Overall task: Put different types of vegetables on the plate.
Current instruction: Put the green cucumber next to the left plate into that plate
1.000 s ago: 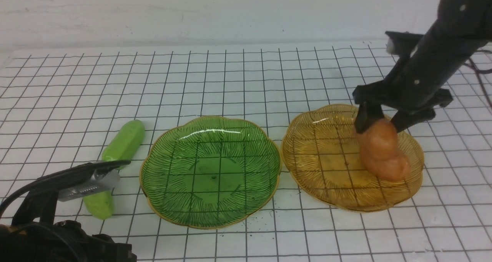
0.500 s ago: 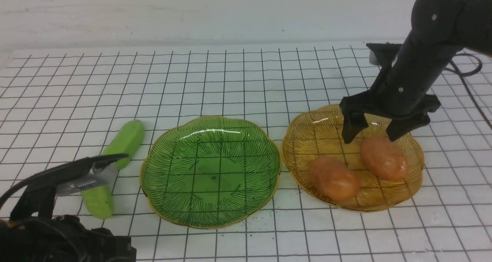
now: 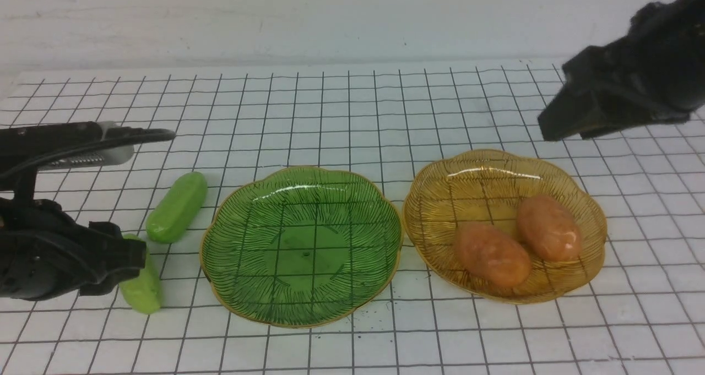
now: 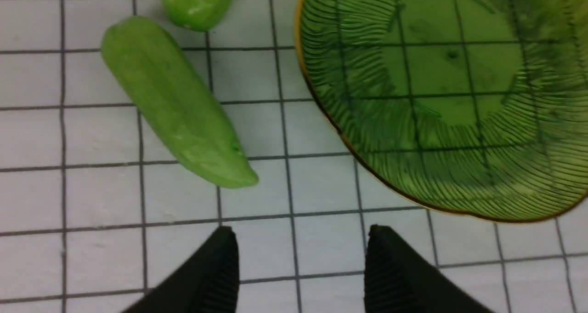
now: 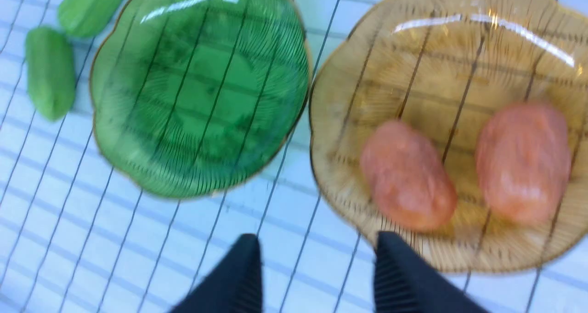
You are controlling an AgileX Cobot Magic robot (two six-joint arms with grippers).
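Amber glass plate (image 3: 468, 199), scalloped: two orange-brown potatoes, one (image 3: 493, 254) between 6 and 7 o'clock, the other (image 3: 549, 227) at 3. Green glass plate (image 3: 305, 248), gilt-rimmed, just beside it, on the white gridded bench (image 3: 352, 116). Two light-green cucumbers on the bench, off the green plate: one (image 3: 176, 207) between its 9 and 10 o'clock, one (image 3: 142, 289) between 8 and 9. Left tool (image 4: 301, 239): part open, unladen. Right tool (image 5: 319, 246): jaws apart, unladen.

Front camera faced forward from between the arms; both closer wrist views shared the green dish (image 3: 305, 254)
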